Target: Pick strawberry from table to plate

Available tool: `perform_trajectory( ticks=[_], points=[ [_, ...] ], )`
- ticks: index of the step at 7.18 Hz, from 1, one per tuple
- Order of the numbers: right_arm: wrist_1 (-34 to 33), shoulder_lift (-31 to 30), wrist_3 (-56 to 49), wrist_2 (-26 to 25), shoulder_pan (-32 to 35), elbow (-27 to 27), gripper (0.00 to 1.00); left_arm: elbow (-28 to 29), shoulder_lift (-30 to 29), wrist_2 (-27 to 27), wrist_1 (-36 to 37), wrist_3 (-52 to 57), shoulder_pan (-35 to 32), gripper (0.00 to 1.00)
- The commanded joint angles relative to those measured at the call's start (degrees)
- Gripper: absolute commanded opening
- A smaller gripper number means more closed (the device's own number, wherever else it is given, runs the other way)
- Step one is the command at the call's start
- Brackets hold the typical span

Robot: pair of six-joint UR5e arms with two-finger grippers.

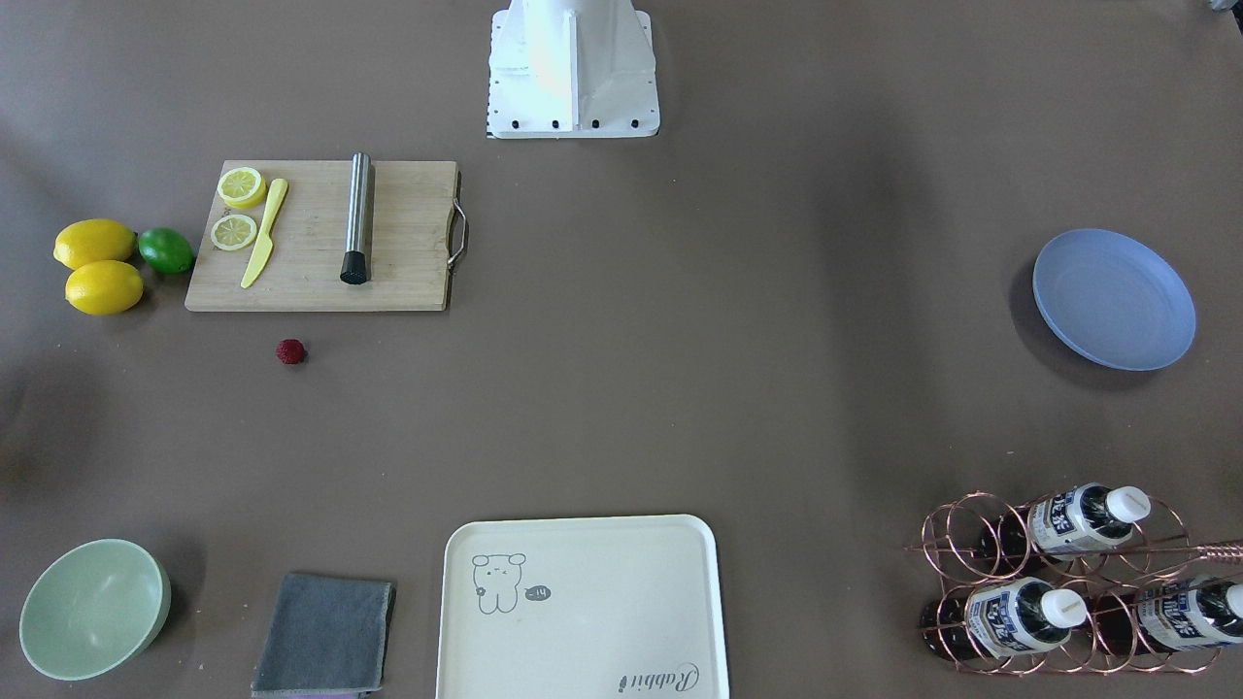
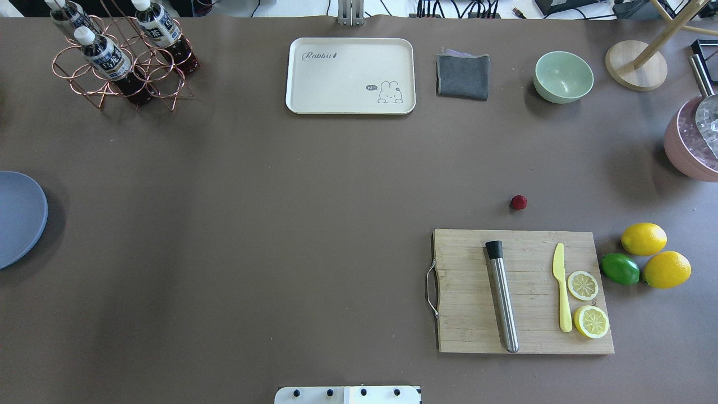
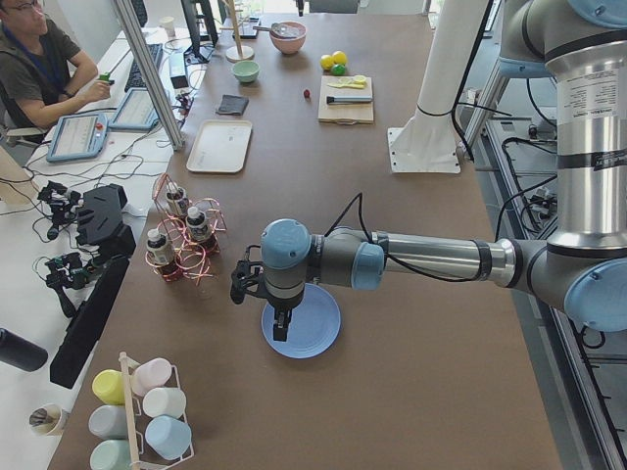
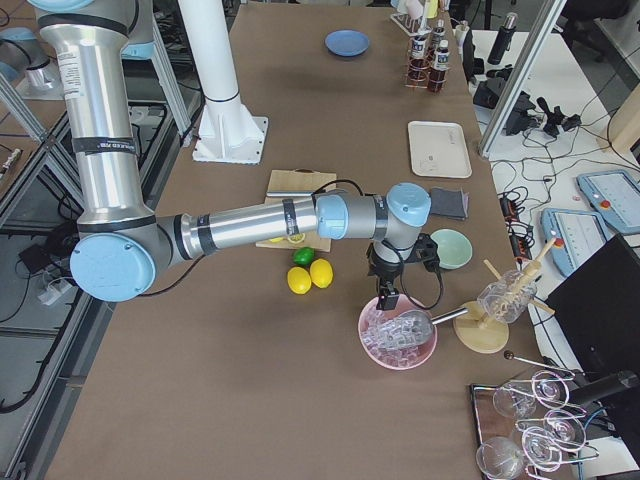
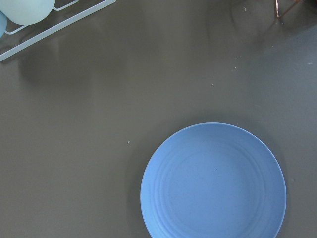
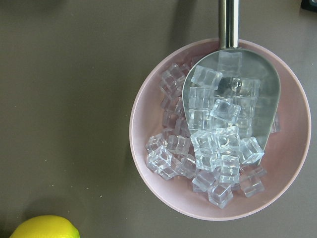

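Observation:
The small dark red strawberry [image 1: 290, 351] [image 2: 518, 202] lies alone on the brown table [image 1: 680, 340], just off the cutting board's far edge. Far across the table, on my left side, sits the pale blue plate [image 1: 1113, 299] [image 2: 17, 219] [image 5: 213, 181], with nothing on it. My left gripper [image 3: 281, 328] hangs over that plate; only the exterior left view shows it, so I cannot tell its state. Above a pink bowl of ice hovers my right gripper [image 4: 385, 295], and I cannot tell whether it is open or shut.
A wooden cutting board [image 2: 524, 292] carries a steel rod, a yellow knife and lemon slices. Two lemons and a lime [image 2: 620, 268] lie beside it. A cream tray [image 2: 350, 76], grey cloth [image 2: 463, 76], green bowl [image 2: 563, 77], bottle rack [image 2: 120, 56] and ice bowl [image 6: 218, 134] stand around the edges.

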Motion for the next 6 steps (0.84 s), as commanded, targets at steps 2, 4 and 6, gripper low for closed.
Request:
perform_trajectory(
  ticks=[2,4,6],
  points=[
    [0.0,0.08,0.0,0.0,0.0,0.0,1.0,0.18,0.1,-0.09,-0.23,-0.22,0.87,0.98],
    [0.0,0.08,-0.09,0.0,0.0,-0.09,1.0,0.27,0.1,0.0,-0.24,-0.05,0.97,0.98],
    [0.0,-0.01,0.0,0.09,0.0,-0.09,1.0,0.1,-0.17,0.09,-0.23,-0.22,2.89,0.98]
  ],
)
